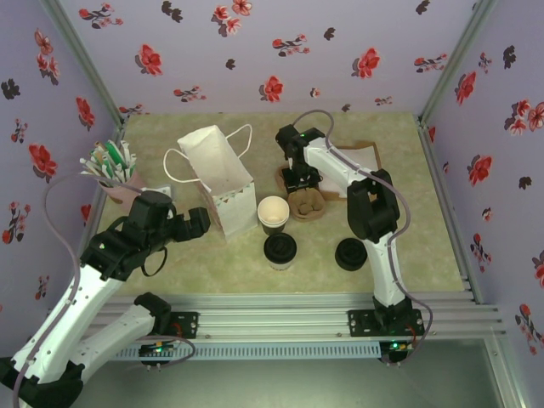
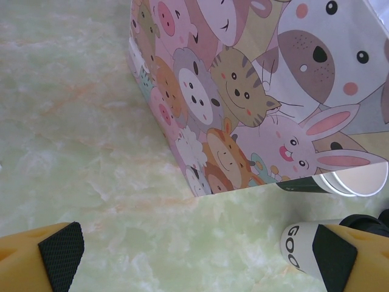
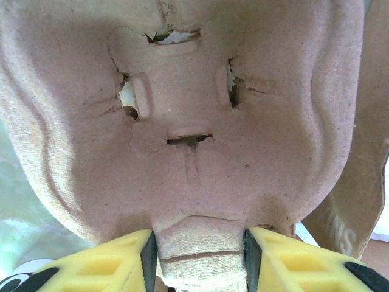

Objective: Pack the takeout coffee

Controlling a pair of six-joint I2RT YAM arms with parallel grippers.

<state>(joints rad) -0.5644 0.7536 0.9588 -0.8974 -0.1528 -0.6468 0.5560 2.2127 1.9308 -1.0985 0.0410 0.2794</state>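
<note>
Your right claw (image 3: 197, 258) pinches the middle bridge of the pulp carrier (image 3: 182, 158), your left claw (image 2: 194, 258) gapes empty.

A lab test booth: floral-papered walls (image 1: 272, 51) on aluminium framing (image 1: 280, 308)

On your counter (image 1: 212, 265) the bag (image 1: 223, 174) stands left of centre — the open cup (image 1: 274, 211) just right of its front corner, the takeout coffee (image 1: 280, 248) just before that cup. The cup carrier (image 1: 310, 206) lies right of the open cup; the lid stack (image 1: 351, 253) sits right of the takeout coffee.
</note>
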